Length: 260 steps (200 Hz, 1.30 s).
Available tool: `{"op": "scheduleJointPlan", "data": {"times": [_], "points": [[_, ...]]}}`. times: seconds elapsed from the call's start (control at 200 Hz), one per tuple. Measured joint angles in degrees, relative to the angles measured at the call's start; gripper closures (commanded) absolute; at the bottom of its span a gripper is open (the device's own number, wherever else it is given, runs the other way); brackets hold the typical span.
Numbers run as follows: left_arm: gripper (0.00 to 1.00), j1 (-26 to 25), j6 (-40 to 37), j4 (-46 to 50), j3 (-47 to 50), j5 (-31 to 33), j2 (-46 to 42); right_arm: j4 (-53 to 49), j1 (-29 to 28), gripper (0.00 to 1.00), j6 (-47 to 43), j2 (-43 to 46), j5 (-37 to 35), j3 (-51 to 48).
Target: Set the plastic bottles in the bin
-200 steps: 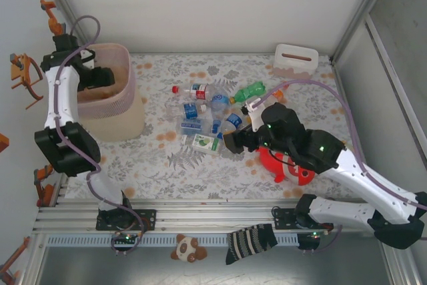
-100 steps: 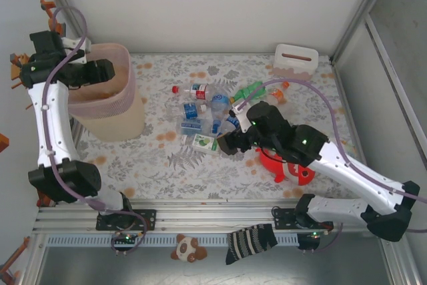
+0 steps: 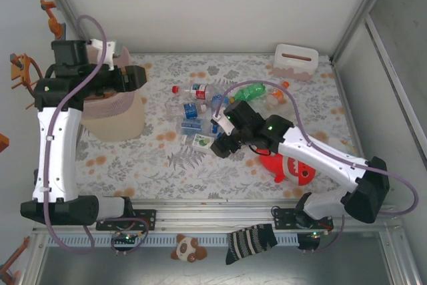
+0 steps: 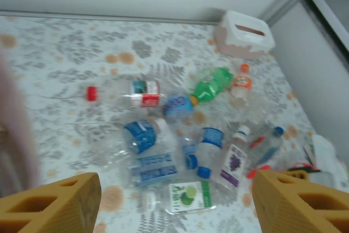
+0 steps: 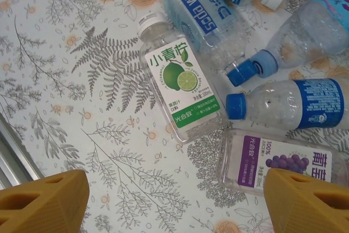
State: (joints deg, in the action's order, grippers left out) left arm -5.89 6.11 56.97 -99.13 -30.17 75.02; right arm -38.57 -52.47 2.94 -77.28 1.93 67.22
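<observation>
Floral table (image 3: 167, 165) carried everything. Pink bin (image 3: 120, 121) stood upright at its left side, rim partly hidden by the L arm. Red shark plush (image 3: 293, 170) lay well R of the bin, toward the near edge, partly under the R arm. White slotted box (image 3: 295, 61) sat further R of the bin, at the far edge.

L gripper (image 4: 175, 203) hung by the bin's R rim, fingers wide apart, nothing betw. them. R gripper (image 5: 174, 200) was well R of the bin, over the near edge of the pile, fingers spread wide, empty, touching nothing.

Bottles (image 3: 200, 115) lay in a loose pile on the table, R of the bin and apart from it, all on their sides. Of these:
- soda water bottle (image 5: 202, 9) and lime-label bottle (image 5: 180, 88) lay side by side, on the near side of the pile
- blue-label bottle (image 5: 294, 105) and purple grape-label bottle (image 5: 278, 162) lay just R of those
- red-cap bottle (image 4: 128, 90), green bottle (image 4: 212, 83) and orange-cap bottle (image 4: 241, 80) lay along the far side, the orange-cap one furthest from the bin
</observation>
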Motion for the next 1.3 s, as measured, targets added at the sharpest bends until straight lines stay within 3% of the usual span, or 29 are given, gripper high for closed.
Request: {"op": "scheduleJointPlan", "data": {"times": [0.195,0.371,0.791,1.302], "points": [[0.29,-10.75,4.44,-5.95,5.68,1.9,-0.35,1.2,0.33,0.19,-6.14,-4.68,0.17,-1.55],[0.29,-15.93,7.67,-11.04,12.61,3.85,-0.5,2.58,0.7,0.19,-11.91,-10.8,0.17,-2.08],[0.27,-16.96,10.23,-15.72,18.21,7.91,-4.13,2.8,1.29,0.14,-17.86,-29.24,0.0,8.7],[0.27,-16.96,10.25,-15.8,18.23,8.11,-4.68,-2.69,1.33,0.09,-20.63,-37.09,-3.13,15.28]]}}
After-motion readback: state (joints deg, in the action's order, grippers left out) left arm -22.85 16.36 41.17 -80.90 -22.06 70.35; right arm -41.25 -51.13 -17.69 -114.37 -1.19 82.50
